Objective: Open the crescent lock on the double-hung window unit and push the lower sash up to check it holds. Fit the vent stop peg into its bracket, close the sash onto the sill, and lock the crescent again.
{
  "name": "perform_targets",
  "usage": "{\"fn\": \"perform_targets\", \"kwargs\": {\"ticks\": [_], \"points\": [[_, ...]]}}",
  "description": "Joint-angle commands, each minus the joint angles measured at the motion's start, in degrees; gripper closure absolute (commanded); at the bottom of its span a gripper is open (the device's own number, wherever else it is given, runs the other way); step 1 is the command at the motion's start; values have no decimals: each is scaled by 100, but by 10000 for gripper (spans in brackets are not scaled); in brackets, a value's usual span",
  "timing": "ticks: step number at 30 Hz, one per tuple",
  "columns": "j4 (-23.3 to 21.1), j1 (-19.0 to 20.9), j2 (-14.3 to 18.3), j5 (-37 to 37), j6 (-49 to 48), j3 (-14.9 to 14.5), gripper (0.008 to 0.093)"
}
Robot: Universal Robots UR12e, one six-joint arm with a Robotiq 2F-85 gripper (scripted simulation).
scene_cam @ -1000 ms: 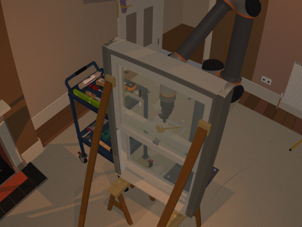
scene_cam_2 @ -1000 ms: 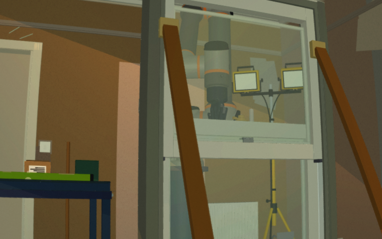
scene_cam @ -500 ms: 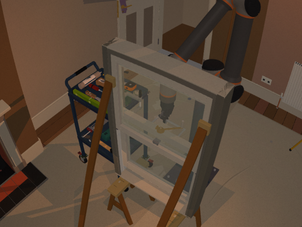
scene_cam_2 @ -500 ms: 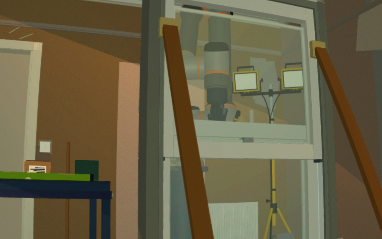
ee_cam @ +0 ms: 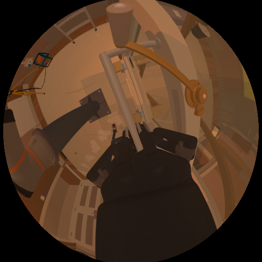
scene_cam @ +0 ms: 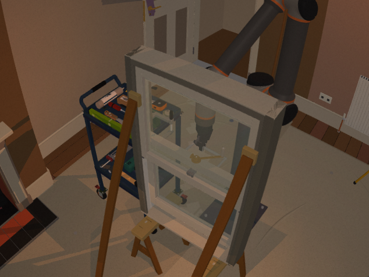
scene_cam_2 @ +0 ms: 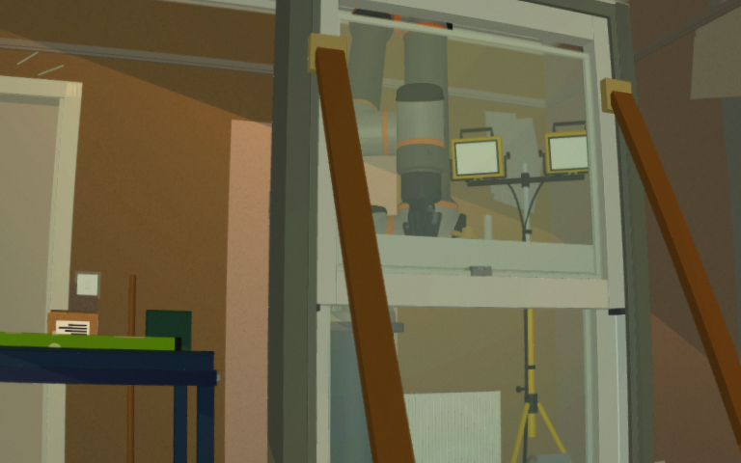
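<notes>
The grey lift handle bar [ee_cam: 122, 97] on the lower sash runs into my gripper [ee_cam: 136, 144], which is closed around it behind the window glass [scene_cam: 200, 145]. The brass crescent lock [ee_cam: 195, 96] sits on the meeting rail just beside the handle, its long lever [scene_cam: 205, 157] swung out along the rail toward a pale peg [ee_cam: 119, 23]. The lower sash's top rail [scene_cam_2: 470, 289] stands at mid-height of the frame. From the second side camera the gripper [scene_cam_2: 422, 221] shows just above that rail, and its fingers are hidden.
A blue tool cart [scene_cam: 108, 119] stands left of the window unit. Two brown props [scene_cam: 119, 179] [scene_cam: 226, 208] lean on the frame, which rests on sawhorses [scene_cam: 146, 238]. A twin work light on a yellow tripod [scene_cam_2: 524, 164] stands beyond the glass.
</notes>
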Motion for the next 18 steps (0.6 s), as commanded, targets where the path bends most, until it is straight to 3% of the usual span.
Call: {"fn": "perform_targets", "kwargs": {"ticks": [1,18], "points": [[6,0,9,0,0,14,934],[-61,0,56,0,0,34,934]]}}
